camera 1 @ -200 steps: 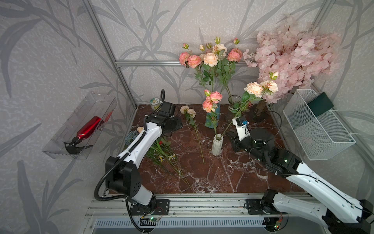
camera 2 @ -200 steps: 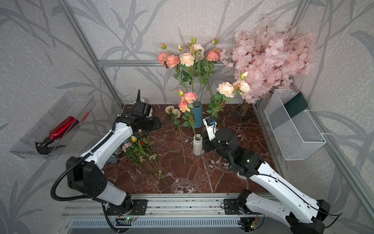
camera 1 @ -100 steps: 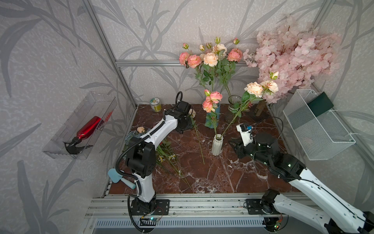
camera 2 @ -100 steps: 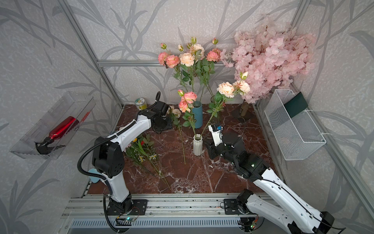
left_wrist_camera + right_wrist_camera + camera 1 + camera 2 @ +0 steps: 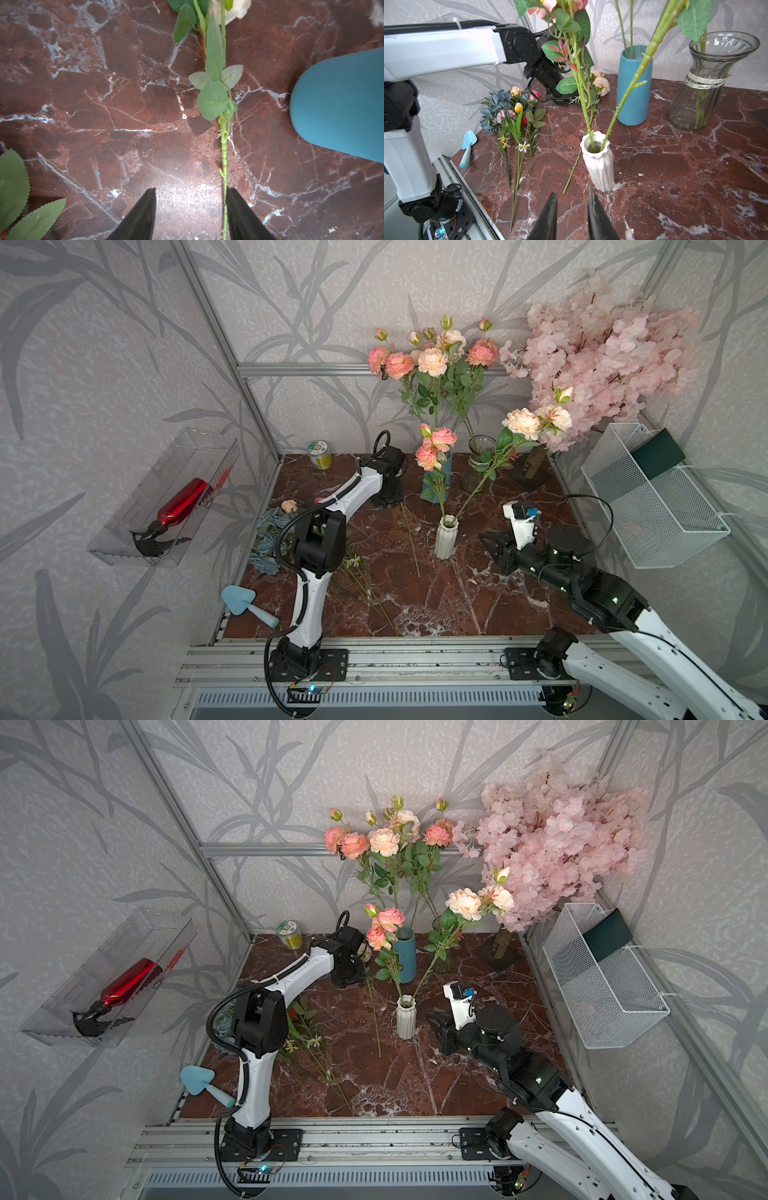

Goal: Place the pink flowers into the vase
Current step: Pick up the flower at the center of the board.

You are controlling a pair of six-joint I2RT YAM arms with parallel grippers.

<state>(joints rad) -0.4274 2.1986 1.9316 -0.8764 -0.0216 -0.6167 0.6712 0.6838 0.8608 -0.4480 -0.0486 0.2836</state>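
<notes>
Tabletop bears a flower stem between open left fingers, blue vase beside; right fingers parted, empty.

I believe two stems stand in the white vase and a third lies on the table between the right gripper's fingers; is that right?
Not quite: the third stem lies between the left gripper's fingers, as the left wrist view shows. The rest holds.
</notes>
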